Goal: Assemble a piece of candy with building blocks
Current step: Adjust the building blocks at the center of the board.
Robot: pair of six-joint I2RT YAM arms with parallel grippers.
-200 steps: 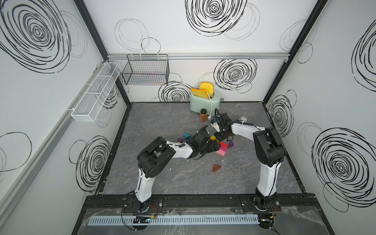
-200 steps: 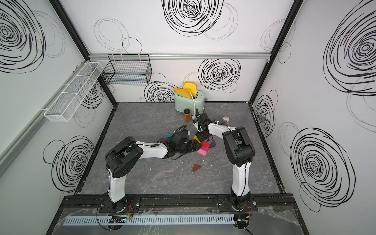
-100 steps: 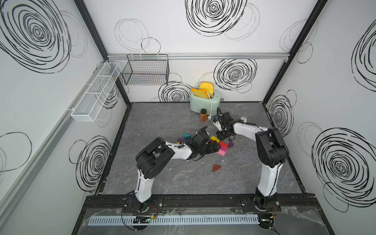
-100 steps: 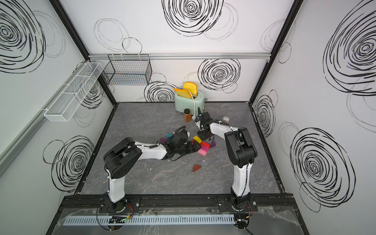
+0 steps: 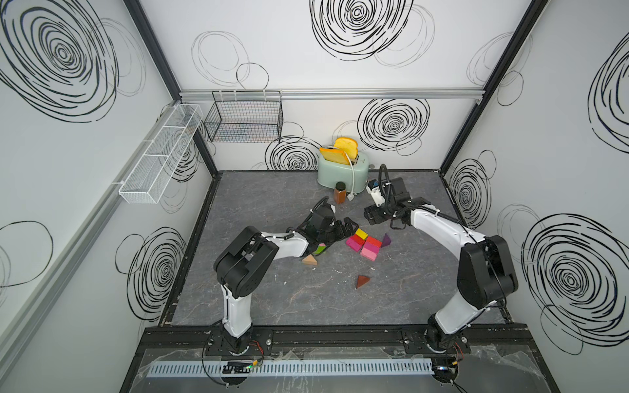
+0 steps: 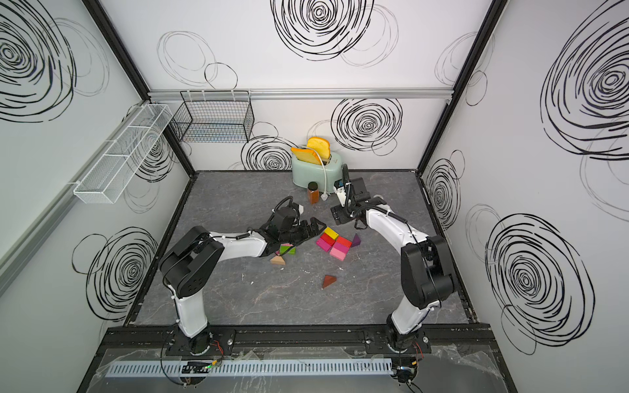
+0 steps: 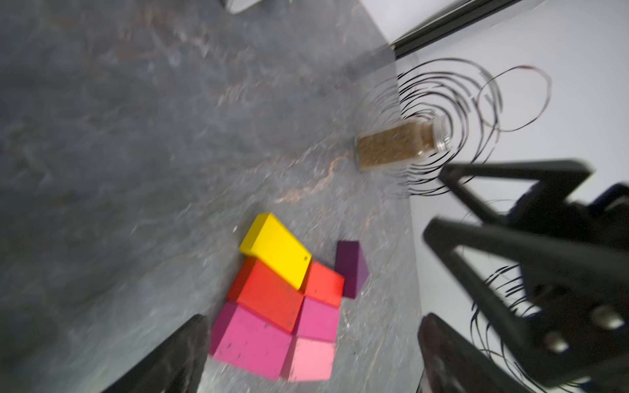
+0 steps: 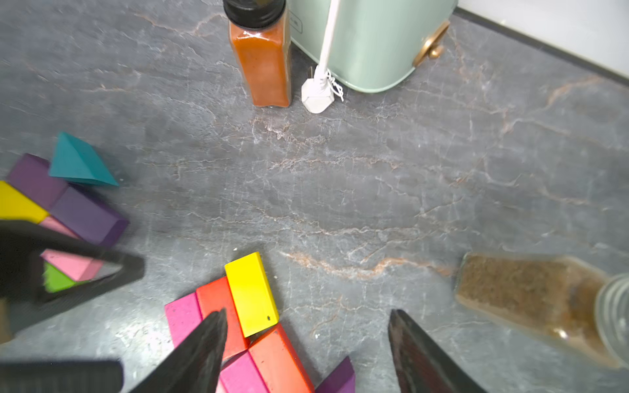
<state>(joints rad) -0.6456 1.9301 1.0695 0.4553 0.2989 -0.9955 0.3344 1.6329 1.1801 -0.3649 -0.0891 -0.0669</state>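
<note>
beside the red brick, the yellow brick lies flat, nearly parallel.

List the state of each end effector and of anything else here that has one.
Left end effector: open, empty.
Right end effector: open, empty.
Yellow block: on the table, touching a red block, ungripped.
Toaster: two toast slices raised.
Toaster plug: unplugged, on the table.
Orange spice jar: upright, cap on.
Brown spice jar: cap on, posture unclear.
</note>
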